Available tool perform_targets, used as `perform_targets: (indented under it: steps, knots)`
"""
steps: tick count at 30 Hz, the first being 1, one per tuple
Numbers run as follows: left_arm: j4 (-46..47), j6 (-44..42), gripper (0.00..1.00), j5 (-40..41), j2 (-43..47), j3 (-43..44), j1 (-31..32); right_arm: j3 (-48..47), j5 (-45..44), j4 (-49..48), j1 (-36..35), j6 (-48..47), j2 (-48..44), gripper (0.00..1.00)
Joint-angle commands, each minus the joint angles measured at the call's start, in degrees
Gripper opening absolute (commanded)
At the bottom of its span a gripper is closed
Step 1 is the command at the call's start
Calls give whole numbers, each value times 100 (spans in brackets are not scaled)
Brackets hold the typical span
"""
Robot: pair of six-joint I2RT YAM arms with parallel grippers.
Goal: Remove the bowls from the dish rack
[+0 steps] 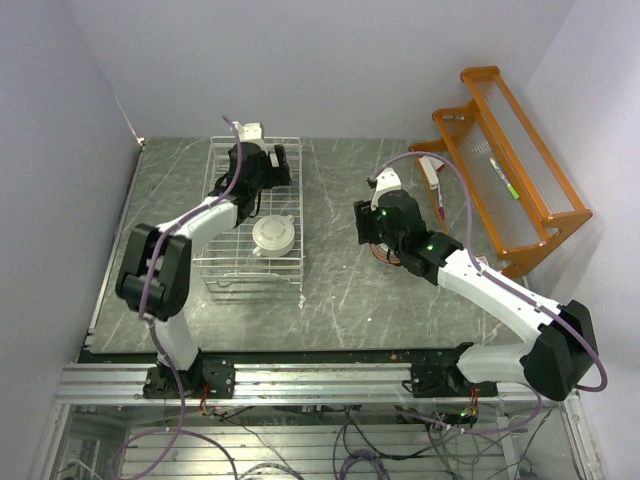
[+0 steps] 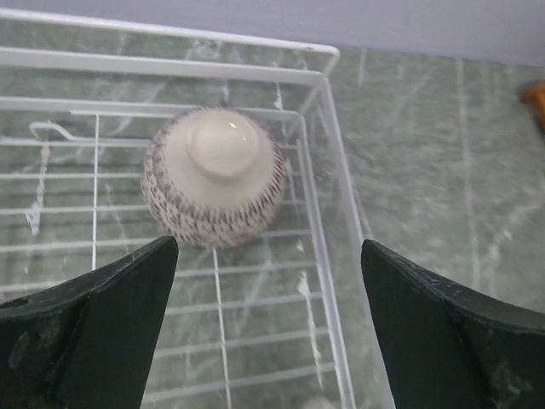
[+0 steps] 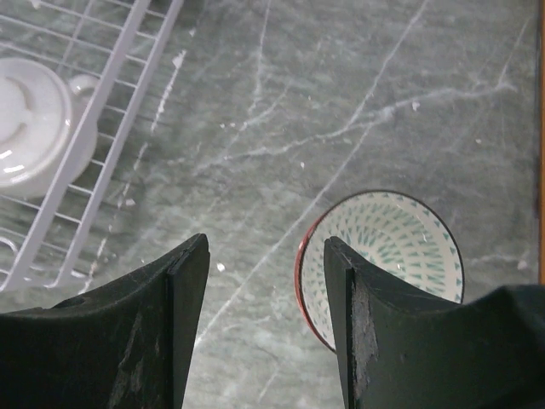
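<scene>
Currently left gripper [image 2: 268,247] is the one to move: jaws spread wide, nothing in them, over the far end of the rack [image 2: 324,256]; patterned bowl [image 2: 213,175] sits dead ahead of the fingers [image 2: 102,324], a touch toward the left-hand one, upside down, foot ring up; round, so no long axis to line up, any approach angle works. Room is the catch: bowl is in the rack's corner, side wires just beside it on the right-finger side, end wires just beyond; my guess is the right finger gets little gap to drop into; wire floor under it, glazed dome, likely slippery. Cream bowl [image 3: 34,128] looks inverted too, in the rack behind the left fingers, nearer the bases; left arm closer to it as well. Right gripper [image 3: 266,243] is parted, gripping nothing, over the table [image 3: 341,85]; green bowl [image 3: 400,239] stands upright on the marbled top, rim right at the inner face of the right finger, apart from the rack.
</scene>
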State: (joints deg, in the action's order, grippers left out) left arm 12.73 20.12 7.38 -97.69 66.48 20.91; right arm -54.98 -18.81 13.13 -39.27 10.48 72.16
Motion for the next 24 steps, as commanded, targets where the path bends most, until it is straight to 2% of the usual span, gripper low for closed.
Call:
perform_targets:
  steps: [1, 8, 18, 24]
  knots:
    - [580, -619, 99, 488, -901, 716, -60, 47, 1, -636, 32, 134, 112, 57]
    - [1115, -1221, 96, 932, -1812, 1223, -60, 231, -118, -745, 90, -55, 190, 57]
    - [1561, -1774, 93, 1003, -2392, 1491, -60, 207, -9, -838, 208, -152, 435, 57]
    - [1609, -1795, 84, 1078, -2638, 1676, -78, 225, -34, -845, 240, -212, 550, 57]
